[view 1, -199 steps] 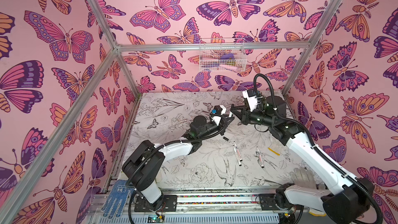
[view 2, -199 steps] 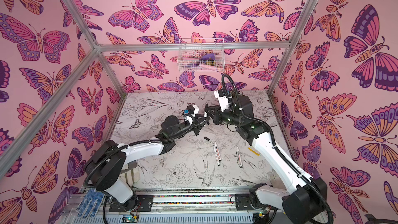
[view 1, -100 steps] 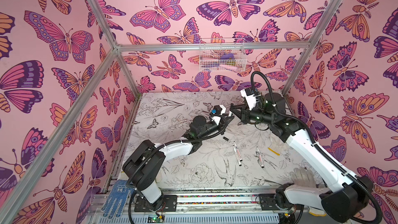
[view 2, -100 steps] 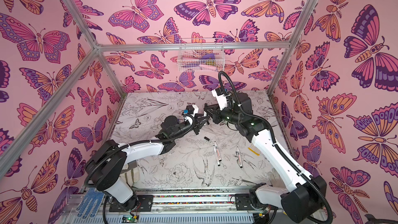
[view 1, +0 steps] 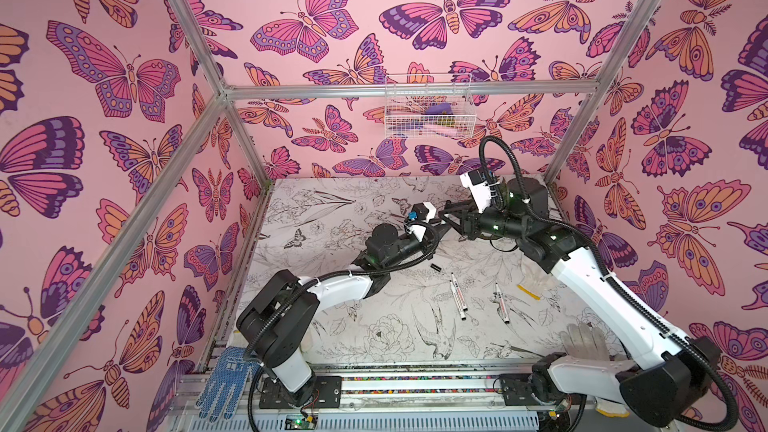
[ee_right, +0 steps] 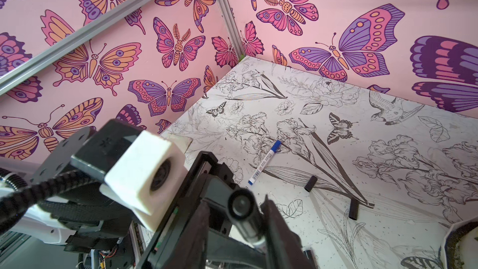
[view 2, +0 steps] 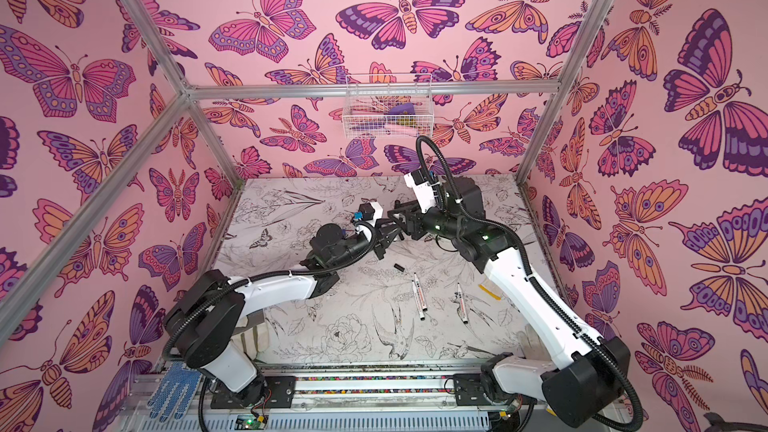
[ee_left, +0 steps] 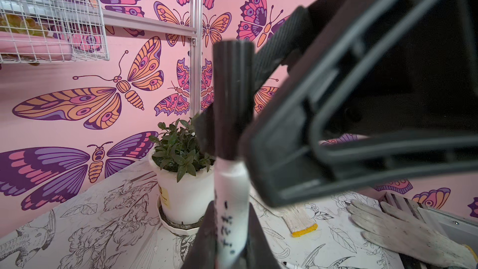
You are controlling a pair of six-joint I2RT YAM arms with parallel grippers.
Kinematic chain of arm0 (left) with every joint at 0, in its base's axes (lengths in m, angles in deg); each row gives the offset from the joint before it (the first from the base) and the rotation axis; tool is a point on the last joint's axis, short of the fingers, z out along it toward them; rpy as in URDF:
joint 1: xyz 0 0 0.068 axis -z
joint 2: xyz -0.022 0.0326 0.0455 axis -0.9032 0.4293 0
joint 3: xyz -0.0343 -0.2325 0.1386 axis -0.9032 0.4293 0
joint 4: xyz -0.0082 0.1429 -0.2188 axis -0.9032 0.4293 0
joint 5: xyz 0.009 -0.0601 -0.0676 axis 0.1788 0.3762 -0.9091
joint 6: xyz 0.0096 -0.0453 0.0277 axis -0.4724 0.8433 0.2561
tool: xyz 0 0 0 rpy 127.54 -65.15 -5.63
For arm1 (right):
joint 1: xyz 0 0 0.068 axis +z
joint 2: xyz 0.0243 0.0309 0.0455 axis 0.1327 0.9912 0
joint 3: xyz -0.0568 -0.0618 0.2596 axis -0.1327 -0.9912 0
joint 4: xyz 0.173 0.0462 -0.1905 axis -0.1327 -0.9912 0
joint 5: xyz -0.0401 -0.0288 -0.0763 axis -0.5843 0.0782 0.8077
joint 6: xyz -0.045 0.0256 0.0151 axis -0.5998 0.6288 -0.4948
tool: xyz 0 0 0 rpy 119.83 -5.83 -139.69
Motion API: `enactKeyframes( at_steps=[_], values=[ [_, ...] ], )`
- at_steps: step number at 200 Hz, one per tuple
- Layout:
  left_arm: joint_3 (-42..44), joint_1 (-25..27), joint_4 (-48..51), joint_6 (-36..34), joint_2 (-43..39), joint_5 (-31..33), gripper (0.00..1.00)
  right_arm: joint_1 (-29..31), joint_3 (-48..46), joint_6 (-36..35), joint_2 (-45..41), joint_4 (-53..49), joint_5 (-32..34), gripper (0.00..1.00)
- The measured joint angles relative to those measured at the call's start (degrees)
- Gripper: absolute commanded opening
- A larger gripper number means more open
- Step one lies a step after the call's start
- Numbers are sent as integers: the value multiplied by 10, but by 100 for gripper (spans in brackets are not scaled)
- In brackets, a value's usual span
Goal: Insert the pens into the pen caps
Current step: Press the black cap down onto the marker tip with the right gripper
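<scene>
Moved: my right wrist has edged a little toward my left arm since a second ago, and my left arm sits where it was.
Left gripper [ee_left: 230, 229]: my fingers [ee_left: 200, 244] are clamped on the white barrel of a pen [ee_left: 231, 192], holding it up off the table [view 1: 332, 209], above its back half.
Black cap [ee_left: 232, 94]: it is seated on the far end of that pen, covering the tip.
Right gripper [ee_right: 238, 208]: my fingers [ee_right: 280, 229] stand apart, one on each side of the cap, not closed on it.
Meeting point: in both top views my two grippers are nose to nose, raised above the table.
Loose pens [view 1: 457, 295] [view 1: 500, 303]: two lie flat and roughly parallel, near each other, on the front side of the grippers.
Loose cap [view 1: 435, 267]: this black one lies on the table between the grippers and those two pens.
Blue-capped pen [ee_right: 265, 161]: it lies flat on the table in the right wrist view.
Spare caps [ee_right: 310, 183] [ee_right: 353, 208]: two black ones lie near the blue-capped pen, apart from it.
</scene>
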Motion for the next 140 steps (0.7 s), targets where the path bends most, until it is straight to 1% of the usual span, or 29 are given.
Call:
enactKeyframes(
  at_steps=[17,38,140],
  values=[
    [0,0,0,0,0,2,0,3,1,0,0,-2,2,48],
    [3,1,0,0,0,4,0,7,2,0,-1,-7,10,49],
    [11,2,-5,0,0,14,0,11,7,14,2,-16,41,47]
  ],
)
